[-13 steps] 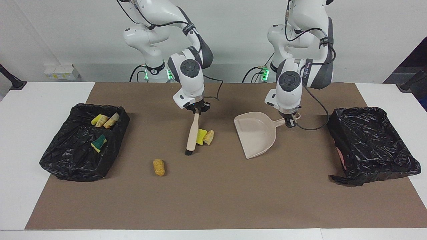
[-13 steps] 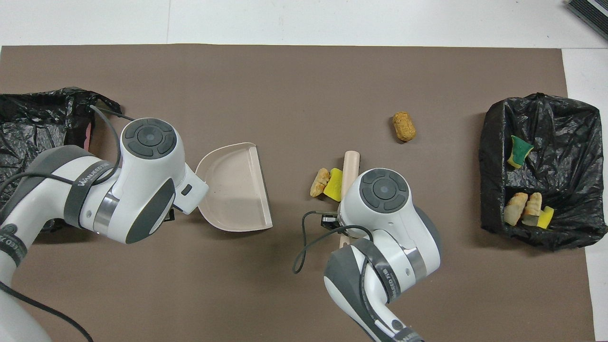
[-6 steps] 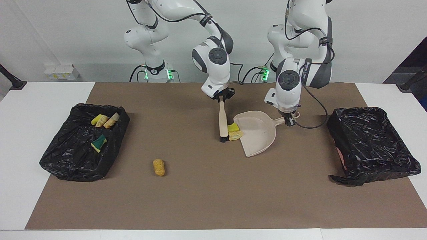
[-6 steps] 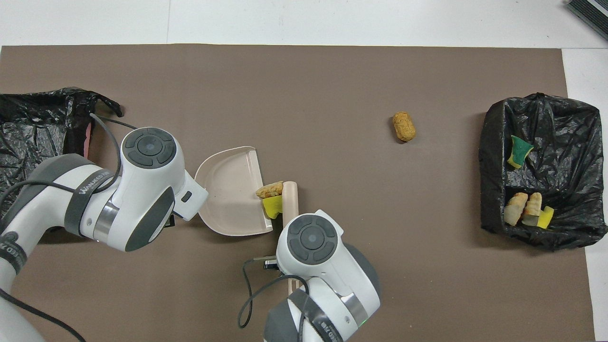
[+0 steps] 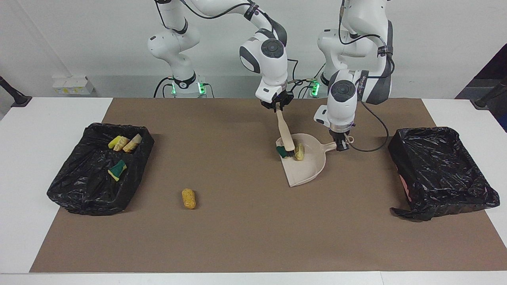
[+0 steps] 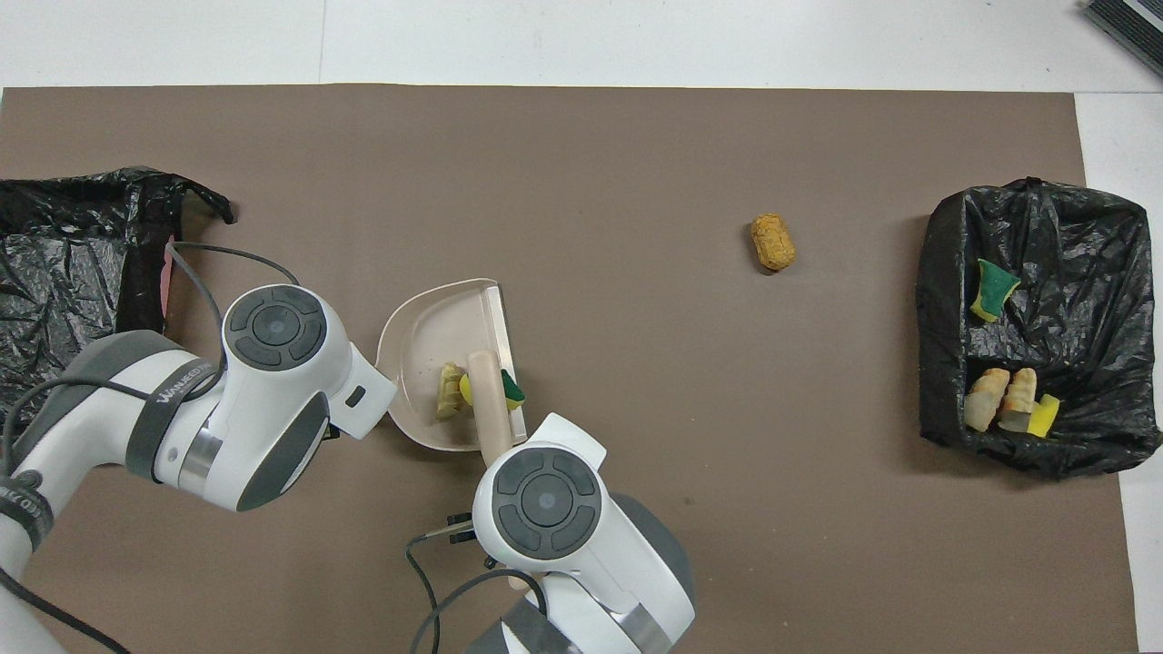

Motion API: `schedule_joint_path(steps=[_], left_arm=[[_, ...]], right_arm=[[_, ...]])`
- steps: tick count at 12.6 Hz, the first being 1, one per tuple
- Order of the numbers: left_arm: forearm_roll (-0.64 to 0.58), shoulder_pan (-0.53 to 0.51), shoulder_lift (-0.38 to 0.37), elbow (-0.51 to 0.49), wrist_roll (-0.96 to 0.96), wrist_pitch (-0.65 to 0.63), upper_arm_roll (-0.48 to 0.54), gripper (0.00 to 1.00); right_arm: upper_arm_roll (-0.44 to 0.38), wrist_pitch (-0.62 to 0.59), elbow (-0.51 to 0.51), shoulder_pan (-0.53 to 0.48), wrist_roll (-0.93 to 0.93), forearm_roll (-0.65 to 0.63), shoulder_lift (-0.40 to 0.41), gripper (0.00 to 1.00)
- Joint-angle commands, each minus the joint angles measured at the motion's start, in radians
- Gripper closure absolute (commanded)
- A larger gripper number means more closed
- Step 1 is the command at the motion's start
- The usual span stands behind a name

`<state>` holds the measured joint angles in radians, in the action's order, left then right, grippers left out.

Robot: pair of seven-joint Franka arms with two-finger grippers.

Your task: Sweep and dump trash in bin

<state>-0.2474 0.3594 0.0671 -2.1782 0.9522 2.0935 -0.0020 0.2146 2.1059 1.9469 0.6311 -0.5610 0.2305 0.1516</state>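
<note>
**Two scraps swept in, one stray lump left**

Your stray bread-like lump (image 5: 189,198) lies toward the filled bin (image 5: 63,186). At twelve o'clock, the right hand (image 5: 278,106), clamped on the brush (image 5: 286,135), pins a sponge chunk (image 5: 282,151) at the dustpan (image 5: 307,174) lip; withdrawing may drag it out. The left hand (image 5: 341,143) grips the dustpan handle; tilting spills the tan lump (image 5: 300,151).

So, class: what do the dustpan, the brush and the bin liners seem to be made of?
Dustpan: probably moulded plastic, smooth matt beige with a thin raised rim.
Brush: beige handle, plastic or possibly wood; dark bristles.
Bin liners: thin black plastic film, crinkled and glossy.
</note>
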Motion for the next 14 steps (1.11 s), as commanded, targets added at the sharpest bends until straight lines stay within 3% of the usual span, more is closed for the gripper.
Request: schedule_joint_path(steps=[1,5,9,14], left_arm=[[-0.007,0.007,-0.026,-0.028,-0.004,0.034,0.000,1.00],[-0.007,-0.002,-0.017,-0.006,-0.001,0.022,0.000,1.00],[-0.006,-0.004,-0.017,-0.006,-0.004,0.020,0.000,1.00],[-0.004,-0.002,-0.017,-0.006,-0.023,0.010,0.000,1.00]], right_arm=[[0.000,0.000,-0.046,-0.016,0.041,0.015,0.008,1.00],[-0.001,-0.009,-0.086,-0.048,0.041,-0.071,0.011,1.00],[-0.006,-0.021,-0.123,-0.053,0.033,-0.079,0.023,1.00],[-0.006,-0.110,-0.157,-0.230,0.125,-0.163,0.077,1.00]])
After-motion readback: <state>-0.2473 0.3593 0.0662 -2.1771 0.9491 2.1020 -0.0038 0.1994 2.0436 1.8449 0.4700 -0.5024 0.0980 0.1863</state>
